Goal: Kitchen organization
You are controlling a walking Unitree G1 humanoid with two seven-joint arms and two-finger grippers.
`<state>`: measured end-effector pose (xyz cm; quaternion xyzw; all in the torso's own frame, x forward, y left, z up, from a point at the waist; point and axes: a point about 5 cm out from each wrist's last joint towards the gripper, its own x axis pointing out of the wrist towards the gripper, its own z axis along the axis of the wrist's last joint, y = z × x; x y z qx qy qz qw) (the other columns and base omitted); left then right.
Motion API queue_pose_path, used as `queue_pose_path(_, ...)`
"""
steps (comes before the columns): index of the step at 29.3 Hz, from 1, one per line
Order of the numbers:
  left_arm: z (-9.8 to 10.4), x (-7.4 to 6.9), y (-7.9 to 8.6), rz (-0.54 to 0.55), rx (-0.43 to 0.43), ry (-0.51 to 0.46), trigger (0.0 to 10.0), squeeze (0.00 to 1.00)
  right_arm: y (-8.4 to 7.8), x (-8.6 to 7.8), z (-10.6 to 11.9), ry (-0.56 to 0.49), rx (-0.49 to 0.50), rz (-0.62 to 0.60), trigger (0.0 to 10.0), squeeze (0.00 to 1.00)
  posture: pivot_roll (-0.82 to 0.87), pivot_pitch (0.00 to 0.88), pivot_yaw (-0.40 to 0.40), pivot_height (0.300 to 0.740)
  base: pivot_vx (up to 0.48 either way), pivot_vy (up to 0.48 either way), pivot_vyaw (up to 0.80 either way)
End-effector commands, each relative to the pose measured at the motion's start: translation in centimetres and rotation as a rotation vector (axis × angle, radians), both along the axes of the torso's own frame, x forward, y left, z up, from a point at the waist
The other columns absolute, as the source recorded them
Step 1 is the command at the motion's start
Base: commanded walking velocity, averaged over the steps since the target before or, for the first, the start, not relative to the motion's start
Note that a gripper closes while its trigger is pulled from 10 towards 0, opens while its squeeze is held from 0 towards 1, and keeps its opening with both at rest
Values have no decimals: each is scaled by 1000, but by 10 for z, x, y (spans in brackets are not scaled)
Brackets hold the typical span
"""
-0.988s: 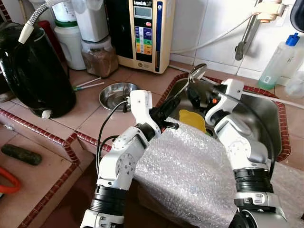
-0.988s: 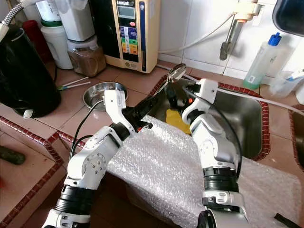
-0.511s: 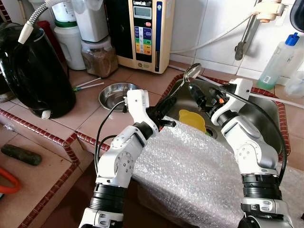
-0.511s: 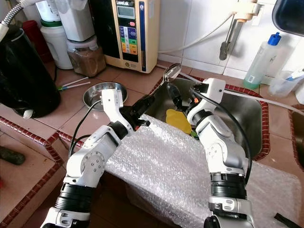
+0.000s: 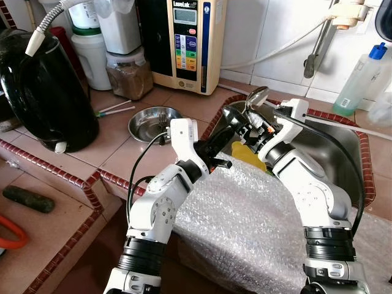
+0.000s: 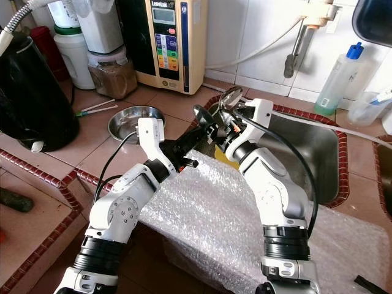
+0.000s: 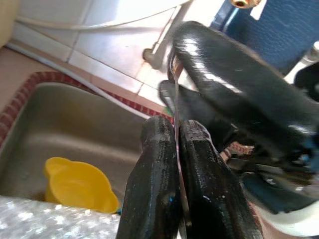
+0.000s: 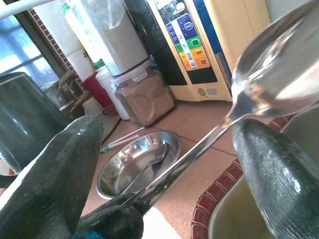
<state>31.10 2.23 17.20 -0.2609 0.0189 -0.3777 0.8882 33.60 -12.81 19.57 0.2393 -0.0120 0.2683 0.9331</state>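
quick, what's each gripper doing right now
Left gripper: shut on the spoon handle, over the sink edge.
Right gripper: open, fingers either side of the spoon.

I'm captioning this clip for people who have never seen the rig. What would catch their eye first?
First, the metal spoon raised over the sink's far-left corner: the left gripper is clamped on its handle, while the right gripper stands open around it. Next, the bubble wrap draped over the counter edge below both arms, and the yellow cup lying in the sink.
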Motion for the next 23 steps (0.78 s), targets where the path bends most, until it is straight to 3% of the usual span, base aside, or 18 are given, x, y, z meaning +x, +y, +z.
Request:
queue_pose_path(1, 6, -3, -4, -32, -12, -29, 0, 0, -1, 2, 1, 6, -9, -15, 0, 0, 1, 0, 48, 740, 0, 0, 0)
queue_pose_path(10, 7, -4, -5, -38, -12, -31, 0, 0, -7, 9, -3, 35, -4, -94, 0, 0, 1, 0, 45, 740, 0, 0, 0)
queue_pose_path(12, 6, -4, -4, -36, -11, -30, 0, 0, -12, 11, -3, 61, 63, -109, 0, 0, 1, 0, 43, 740, 0, 0, 0)
queue_pose_path(18, 6, -4, -4, -34, -6, -30, 0, 0, -20, 16, -1, 78, 131, -147, 0, 0, 1, 0, 43, 740, 0, 0, 0)
queue_pose_path(23, 6, -3, -3, -32, -4, -30, 0, 0, -21, 17, -4, 98, 138, -161, 0, 0, 3, 0, 43, 740, 0, 0, 0)
